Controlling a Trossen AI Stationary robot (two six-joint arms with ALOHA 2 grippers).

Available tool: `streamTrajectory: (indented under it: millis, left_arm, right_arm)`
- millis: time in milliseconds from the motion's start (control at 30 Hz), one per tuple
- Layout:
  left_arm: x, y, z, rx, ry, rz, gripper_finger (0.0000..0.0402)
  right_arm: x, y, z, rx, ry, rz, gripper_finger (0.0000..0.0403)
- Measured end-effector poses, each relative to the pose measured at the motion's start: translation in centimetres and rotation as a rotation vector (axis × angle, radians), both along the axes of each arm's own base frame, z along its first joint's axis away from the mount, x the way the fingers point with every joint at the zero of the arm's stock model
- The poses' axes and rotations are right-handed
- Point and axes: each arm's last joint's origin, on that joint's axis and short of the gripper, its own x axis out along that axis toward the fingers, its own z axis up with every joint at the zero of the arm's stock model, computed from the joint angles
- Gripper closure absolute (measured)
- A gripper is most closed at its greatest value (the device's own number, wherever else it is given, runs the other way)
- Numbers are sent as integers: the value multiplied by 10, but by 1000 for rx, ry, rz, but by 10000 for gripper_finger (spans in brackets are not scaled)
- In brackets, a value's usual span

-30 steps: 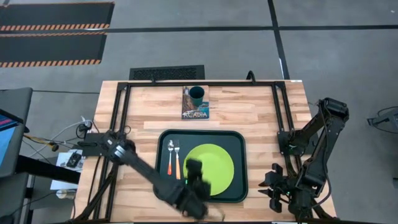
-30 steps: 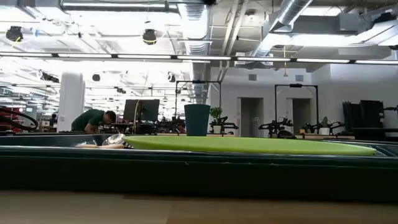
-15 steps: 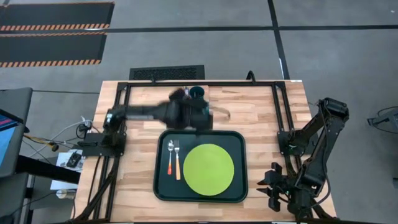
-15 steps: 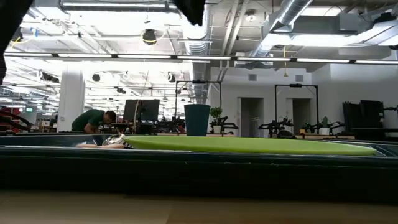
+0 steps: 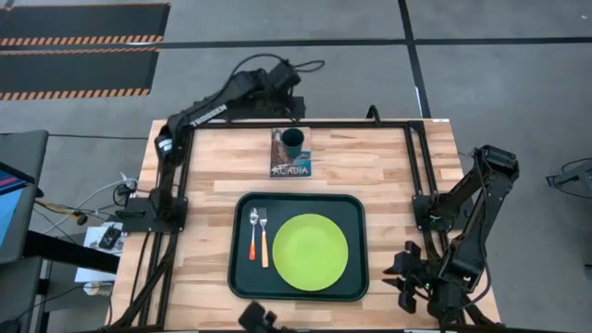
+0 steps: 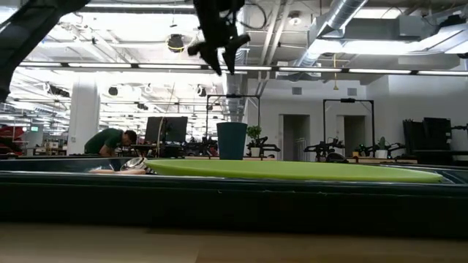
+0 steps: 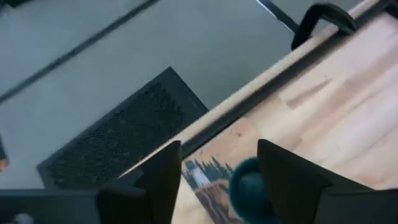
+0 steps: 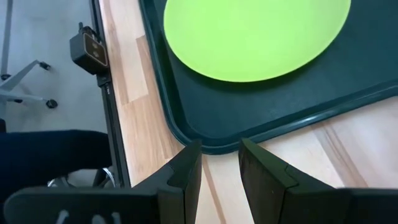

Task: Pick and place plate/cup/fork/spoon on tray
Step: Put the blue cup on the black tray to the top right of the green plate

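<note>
The dark green tray [image 5: 356, 277] lies in the middle of the table. On it are the lime-green plate [image 5: 310, 251], the spoon [image 5: 252, 233] and the fork [image 5: 264, 238], the two lying side by side to the plate's left. The dark teal cup [image 5: 293, 141] stands upright on a small picture book [image 5: 289, 165] near the far edge. My left gripper [image 5: 294, 106] hangs open high above the far edge, just beyond the cup [image 7: 249, 186]. My right gripper [image 8: 221, 165] is open off the tray's rim [image 8: 211, 146], near the table's right side.
A black frame [image 5: 412, 162] runs round the tabletop. A small dark device [image 5: 259, 319] sits at the near edge. Bare wood [image 5: 388, 166] lies to the right of the book. In the low view a person [image 6: 110, 140] bends over a desk in the room beyond.
My left arm has swung from over the plate at the tray's near side toward the far edge, rising as it went, and its gripper now hangs above and just beyond the cup. Plate, spoon, fork and cup have stayed in place.
</note>
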Motion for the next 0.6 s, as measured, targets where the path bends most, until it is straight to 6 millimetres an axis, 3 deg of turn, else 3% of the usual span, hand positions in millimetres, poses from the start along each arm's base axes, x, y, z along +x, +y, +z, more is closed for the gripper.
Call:
streamTrajectory:
  millis: [200, 367, 600]
  left_arm:
    - [7, 34, -47, -152, 111, -74, 181]
    - [23, 45, -90, -232, 203, -131, 180]
    - [33, 48, -116, -275, 246, -157, 180]
  right_arm:
    - [-1, -3, -1, 2, 16, -39, 269]
    - [-1, -3, -2, 2, 18, -43, 269]
    - [-2, -3, -2, 14, 18, -54, 269]
